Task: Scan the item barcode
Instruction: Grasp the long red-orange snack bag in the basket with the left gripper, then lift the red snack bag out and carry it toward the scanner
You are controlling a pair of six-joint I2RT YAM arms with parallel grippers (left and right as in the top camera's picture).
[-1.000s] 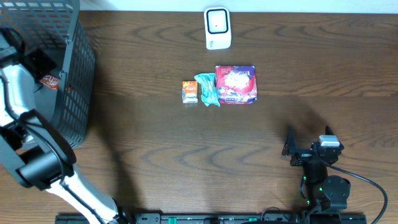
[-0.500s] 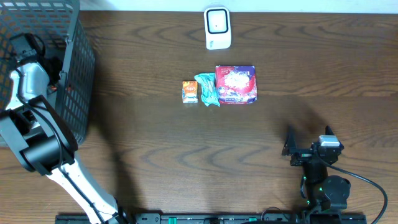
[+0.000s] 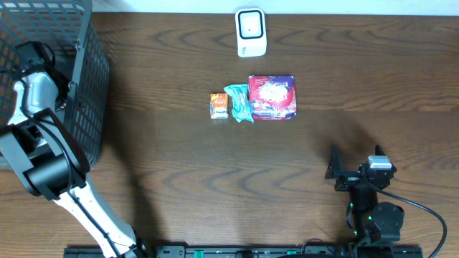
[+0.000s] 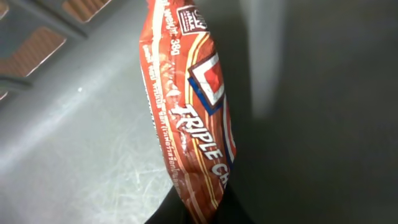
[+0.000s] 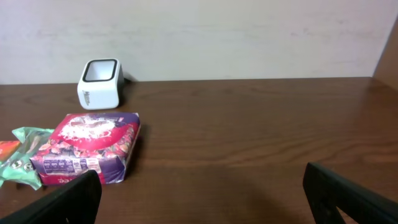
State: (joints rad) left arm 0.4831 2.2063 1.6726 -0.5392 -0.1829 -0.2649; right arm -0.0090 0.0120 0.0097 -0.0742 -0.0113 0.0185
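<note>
- I am reaching my left arm [image 3: 34,93] up along the left edge of the desk [image 3: 179,165] and bending it over into the dark wire basket [image 3: 90,50]. The wrist is sitting inside the basket's walls.
- My left pincer [image 4: 199,214] is closing narrow on a red-orange snack packet [image 4: 186,106]. In the left wrist view my 2 dark fingers are pinching its near end at the bottom of the frame.
- The packet is stretching away from my fingers almost edge-on, above the basket's grey floor, with the mesh showing at the upper left. I cannot tell whether it is lifted or resting on the floor.
- I am keeping my right arm [image 3: 373,208] folded low at the near right corner of the desk, well apart from everything else.
- My right pincer [image 5: 202,199] is pointing towards the far edge and gaping wide, with only bare desk between its 2 fingers.
- The white scanner [image 3: 251,32] is standing at the far edge of the desk, near the middle.
- In front of the scanner, 3 other items are lying in a row: a small orange packet [image 3: 219,105], a green wrapper [image 3: 239,102] and a purple-red box [image 3: 272,97]. Each is lying just beside the next.
</note>
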